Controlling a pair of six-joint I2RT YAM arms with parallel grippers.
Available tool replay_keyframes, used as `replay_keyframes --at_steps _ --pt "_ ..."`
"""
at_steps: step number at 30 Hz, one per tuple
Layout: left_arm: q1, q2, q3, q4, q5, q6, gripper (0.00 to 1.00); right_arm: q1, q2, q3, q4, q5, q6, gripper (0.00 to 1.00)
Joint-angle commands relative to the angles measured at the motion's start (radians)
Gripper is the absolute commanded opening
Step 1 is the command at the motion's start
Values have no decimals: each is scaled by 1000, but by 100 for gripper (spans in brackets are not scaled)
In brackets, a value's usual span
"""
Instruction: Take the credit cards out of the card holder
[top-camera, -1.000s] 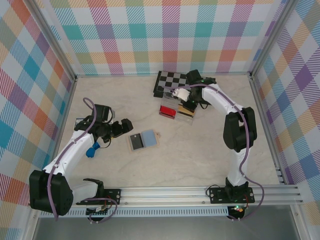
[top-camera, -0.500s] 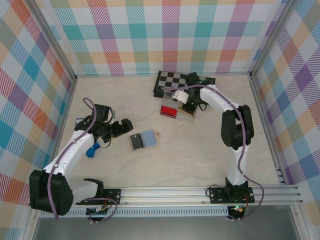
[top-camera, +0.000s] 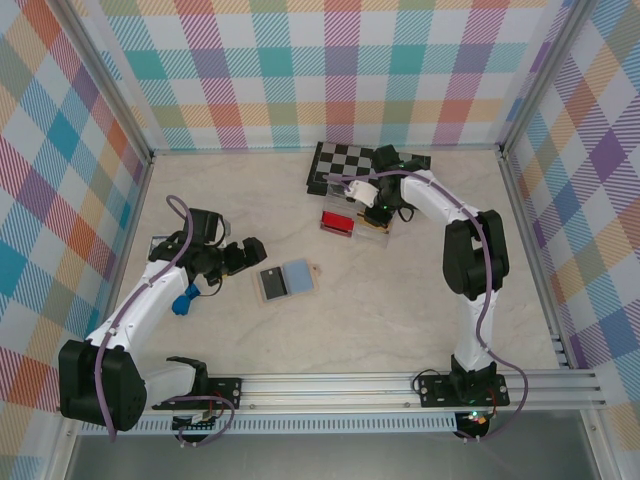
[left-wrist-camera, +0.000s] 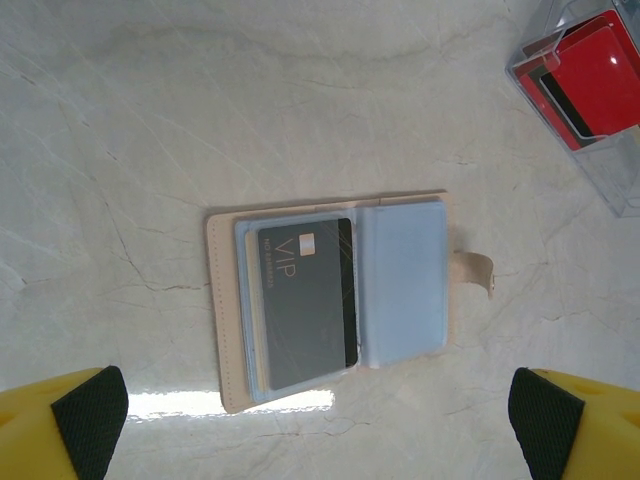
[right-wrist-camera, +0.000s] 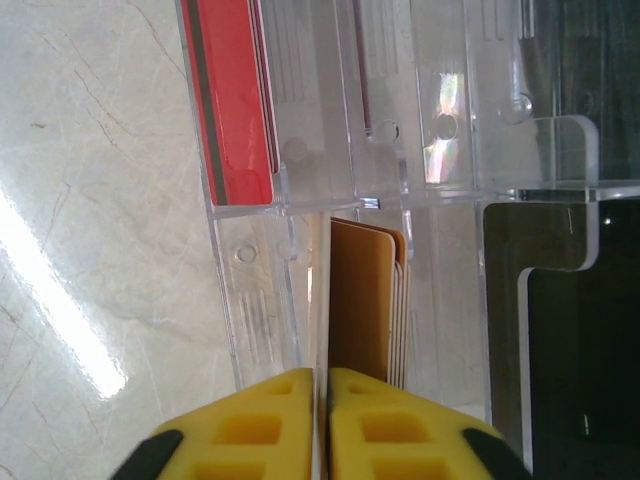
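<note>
Mid-bench, left of centre in top view: card holder (top-camera: 287, 281) lies open and flat on the bench (top-camera: 400, 310); two light blue panels, pale tan edging.
Holder tab: small tan tab (left-wrist-camera: 475, 272) sticks out from the right-hand panel in the left wrist view.
Card in holder: dark grey card (left-wrist-camera: 305, 305) marked "VIP" sits in the left panel, dark stripe along its right edge; paler card edges show just behind it.
Left gripper: left gripper (left-wrist-camera: 320, 430) hangs near the holder's left side; jaws spread wide, tips at the two lower corners of the wrist view, holding nothing.
Clear tray: clear tray (top-camera: 355, 222) upper centre of top view, just below the chessboard (top-camera: 345, 160).
Tray contents: red cards (right-wrist-camera: 235, 90) in one compartment, upper left of the right wrist view; orange-tan card (right-wrist-camera: 365, 300) stands in the next compartment, thin pale edges beside it.
Right gripper: right gripper (right-wrist-camera: 320, 400) over the tray, yellow jaws nearly together with a hairline slit, right at the tan card's near end; cannot tell whether they pinch anything.
Lower left, top view: small blue object (top-camera: 185, 300) beside the left arm.
</note>
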Motion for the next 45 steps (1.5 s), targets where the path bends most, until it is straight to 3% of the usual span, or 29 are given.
replay_keyframes --at_steps 1,16,22,36,45 --pt "10 4 16 11 18 15 100 -4 -34 4 -12 -15 18 18" --pt "9 2 14 14 22 13 100 -5 -95 -28 37 63 15 18" --pt "9 0 13 14 22 13 100 -4 -97 -41 31 68 -15 13" --pt "9 1 13 10 19 13 100 -4 -39 16 -63 23 -27 16" --pt "9 2 13 11 19 13 100 -4 -38 31 -28 52 3 15"
